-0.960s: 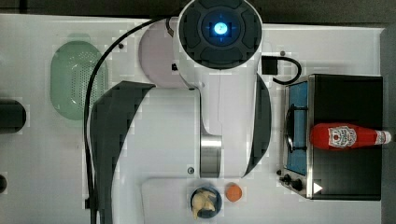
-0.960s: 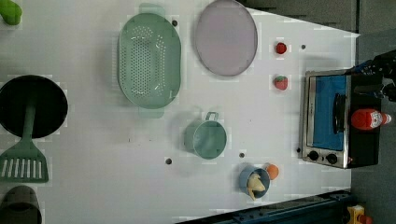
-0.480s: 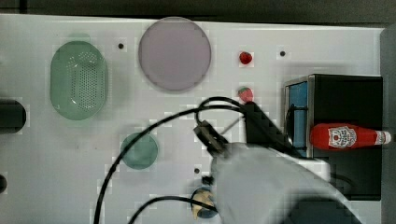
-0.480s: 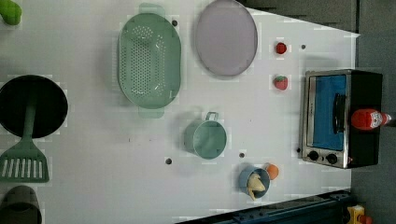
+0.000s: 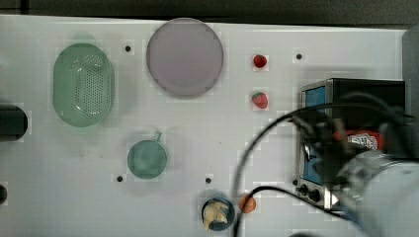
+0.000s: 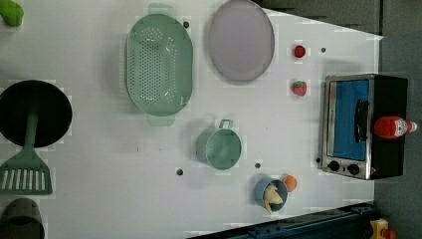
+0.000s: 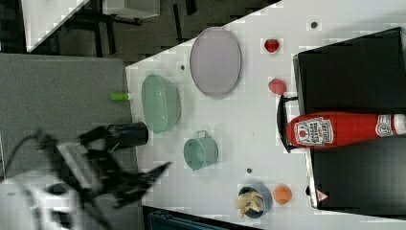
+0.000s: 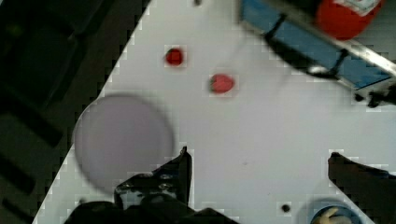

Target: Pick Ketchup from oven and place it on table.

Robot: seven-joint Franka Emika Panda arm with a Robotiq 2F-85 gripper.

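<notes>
Ketchup (image 8: 348,16) atop the oven (image 8: 317,51), well beyond the wide-open, empty hand (image 8: 259,170) over the table (image 8: 261,121).

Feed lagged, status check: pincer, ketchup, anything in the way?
Pincer open, empty. Ketchup lying on top of oven, untouched. No obstruction seen around the bottle.

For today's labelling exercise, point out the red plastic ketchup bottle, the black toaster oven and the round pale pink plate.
Red plastic ketchup bottle (image 7: 335,130): right view, its red body beside the label.
Black toaster oven (image 6: 352,119): left view, its blue glass door.
Round pale pink plate (image 5: 184,57): top view, its flat centre.
</notes>
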